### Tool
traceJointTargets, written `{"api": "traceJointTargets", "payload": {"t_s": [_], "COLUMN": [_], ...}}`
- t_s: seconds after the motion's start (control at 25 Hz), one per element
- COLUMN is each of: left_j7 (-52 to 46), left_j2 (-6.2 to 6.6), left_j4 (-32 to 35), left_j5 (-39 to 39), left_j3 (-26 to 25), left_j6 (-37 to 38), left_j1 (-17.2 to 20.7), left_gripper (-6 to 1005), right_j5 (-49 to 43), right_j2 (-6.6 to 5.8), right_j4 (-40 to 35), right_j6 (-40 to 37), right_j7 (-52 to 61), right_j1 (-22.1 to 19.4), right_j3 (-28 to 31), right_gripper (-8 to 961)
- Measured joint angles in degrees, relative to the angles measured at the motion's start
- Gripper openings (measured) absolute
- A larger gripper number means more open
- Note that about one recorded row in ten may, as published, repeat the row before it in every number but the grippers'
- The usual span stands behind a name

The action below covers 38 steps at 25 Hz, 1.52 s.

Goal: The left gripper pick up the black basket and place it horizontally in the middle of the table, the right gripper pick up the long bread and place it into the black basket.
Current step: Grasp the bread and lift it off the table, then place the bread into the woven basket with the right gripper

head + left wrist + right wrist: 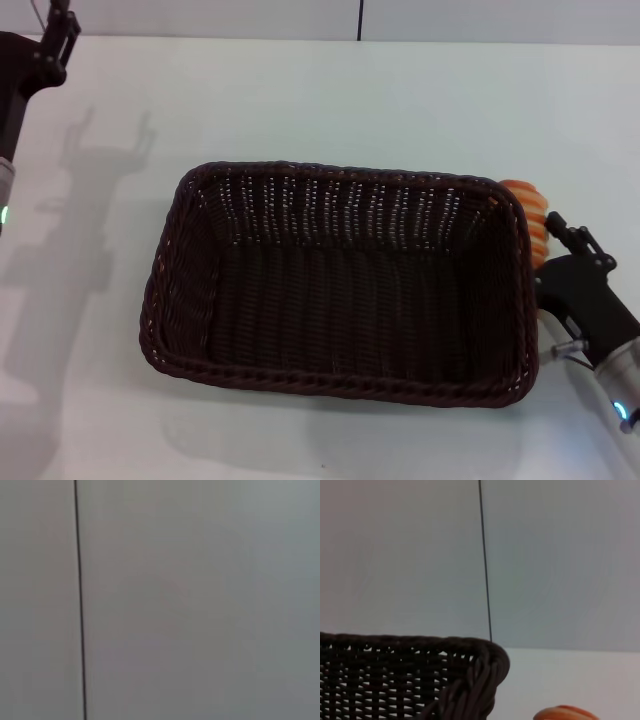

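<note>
The black basket lies lengthwise across the middle of the white table, empty and open side up. Its corner also shows in the right wrist view. The long bread, orange-brown with pale stripes, sits just outside the basket's right end; its top shows in the right wrist view. My right gripper is right next to the bread and hides its near part. My left gripper is raised at the far left corner, open and empty, well away from the basket.
The table's far edge meets a grey wall with a dark vertical seam. The left wrist view shows only that wall and the seam. Bare tabletop surrounds the basket on all sides but the right.
</note>
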Motion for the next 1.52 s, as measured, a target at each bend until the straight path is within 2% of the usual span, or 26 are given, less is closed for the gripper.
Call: {"api": "traceJointTargets", "payload": {"t_s": [0.24,0.48,0.8,0.84,0.88,0.96,1.08,1.16,1.24,1.32,1.36,1.48,1.52], "left_j7": [0.1,0.2,0.2,0.2,0.2,0.2,0.2,0.3,0.3,0.3,0.3,0.3,0.3], "left_j2": [-0.02,-0.01,-0.01,-0.01,-0.01,-0.03,-0.09,-0.11,-0.11,-0.10,-0.10,-0.10,-0.10], "left_j4": [1.1,1.2,1.6,1.8,1.9,2.1,2.2,2.4,2.5,2.5,2.6,2.6,2.6], "left_j5": [0.2,0.3,0.4,0.4,0.4,0.4,0.4,0.4,0.3,0.2,0.1,0.1,0.1], "left_j3": [1.2,1.3,1.4,1.4,1.4,1.6,1.8,2.0,2.0,2.0,1.8,1.7,1.7], "left_j6": [-0.4,-0.5,-0.6,-0.6,-0.6,-0.6,-0.6,-0.6,-0.6,-0.4,-0.2,-0.2,-0.2], "left_j1": [-1.1,-1.2,-1.2,-1.2,-1.2,-1.3,-1.3,-1.3,-1.3,-1.3,-1.2,-1.1,-1.0], "left_gripper": [768,768,768,768,768,768,768,768,768,768,768,768,768], "right_j5": [-0.1,0.3,0.5,0.2,-1.7,-5.2,-9.3,-16.1,-18.6,-23.3,-25.2,-25.7,-25.8], "right_j2": [-0.20,-0.03,-0.03,-0.05,-0.06,-0.06,-0.09,-0.10,-0.05,-0.01,-0.09,-0.29,-0.32], "right_j4": [0.3,0.4,0.1,0.0,-0.6,-1.1,-1.0,-0.6,-0.6,-0.1,1.5,3.1,3.4], "right_j6": [3.4,0.0,-19.9,-23.1,-30.2,-35.9,-39.1,-39.2,-38.4,-34.9,-30.1,-26.3,-25.3], "right_j7": [2.5,2.2,2.1,2.1,2.1,2.1,2.1,2.1,2.1,2.1,2.9,3.7,4.0], "right_j1": [1.2,-0.7,-6.7,-7.3,-8.3,-8.7,-8.2,-6.3,-5.3,-3.1,-1.1,0.5,0.9], "right_j3": [0.0,0.9,3.2,3.2,2.4,1.4,0.5,0.0,-0.1,-0.3,-0.4,-0.6,-0.7], "right_gripper": [664,629,553,549,544,535,522,504,477,460,452,427,459]}}
